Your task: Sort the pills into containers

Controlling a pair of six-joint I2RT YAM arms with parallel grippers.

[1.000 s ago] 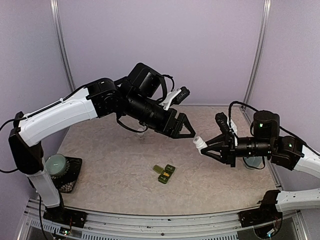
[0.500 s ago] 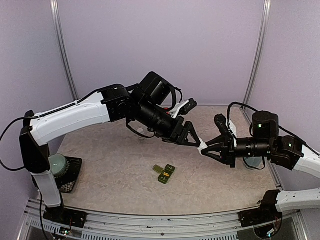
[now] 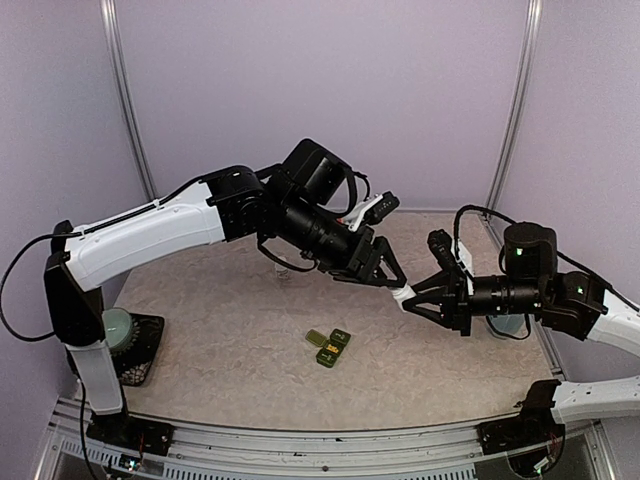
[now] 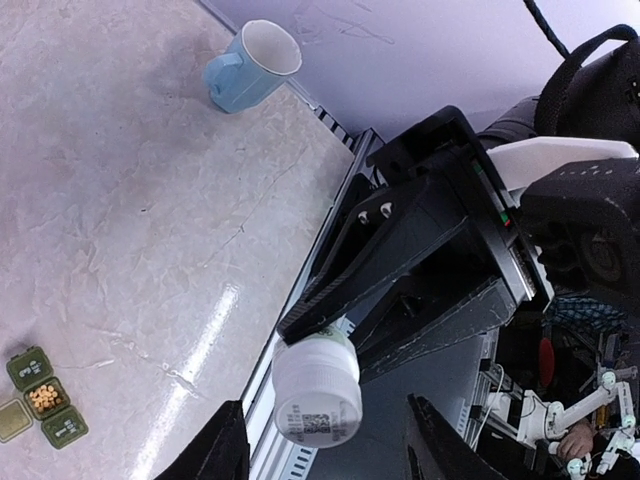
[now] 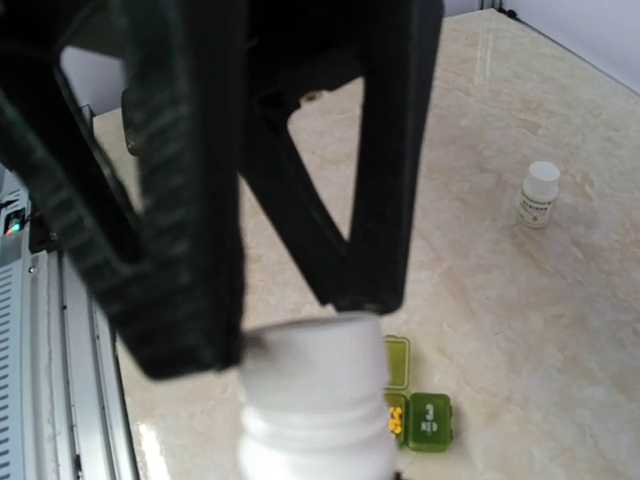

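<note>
My right gripper (image 3: 415, 297) is shut on a white pill bottle (image 3: 403, 293) and holds it sideways in the air, cap toward the left arm. My left gripper (image 3: 392, 280) is open, its fingers either side of the cap with gaps. In the left wrist view the bottle (image 4: 317, 385) hangs between my left fingertips (image 4: 225, 445), held by the right fingers (image 4: 400, 250). The right wrist view shows the bottle (image 5: 320, 400) close up. The dark green containers (image 3: 328, 345) lie on the table below; the middle compartment is open with orange pills (image 4: 42, 397), and one lid reads 3 (image 5: 430, 420).
A pale blue mug (image 4: 250, 65) stands at the right edge, mostly behind the right arm in the top view. A second small white bottle (image 5: 540, 193) stands at the back of the table. A black stand with a pale round object (image 3: 120, 335) sits at the front left.
My left arm has swung right and down to the held bottle; its open fingers now straddle the cap. The right gripper has barely moved.
</note>
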